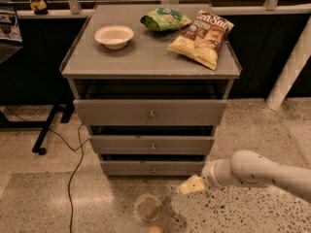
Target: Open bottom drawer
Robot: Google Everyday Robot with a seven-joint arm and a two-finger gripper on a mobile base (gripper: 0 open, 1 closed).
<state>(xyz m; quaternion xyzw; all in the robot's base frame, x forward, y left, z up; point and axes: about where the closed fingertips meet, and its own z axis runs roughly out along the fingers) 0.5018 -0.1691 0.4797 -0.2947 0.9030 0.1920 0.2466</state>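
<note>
Nearest the camera, a round dark disc lies on the speckled floor, just left of and below the arm's tip. The gripper hangs low over that floor at the end of a white arm that comes in from the right. It shows as a single pale, cream-coloured wedge pointing left and slightly down. I cannot tell how far the jaws are parted. It touches neither the cabinet nor the disc.

Just beyond it, up and to the left, is the bottom drawer, the lowest and slimmest grey front, with a small round metal knob at its centre. The gripper sits near that front's right end, well to the right of the knob.

Above come the middle drawer and the tall top drawer, each with a dark gap over it. A black cable trails across the floor to the cabinet's left.

Farthest back, the counter carries a shallow white bowl at the left, a tan crisp bag at the right and a green bag behind, between them.
</note>
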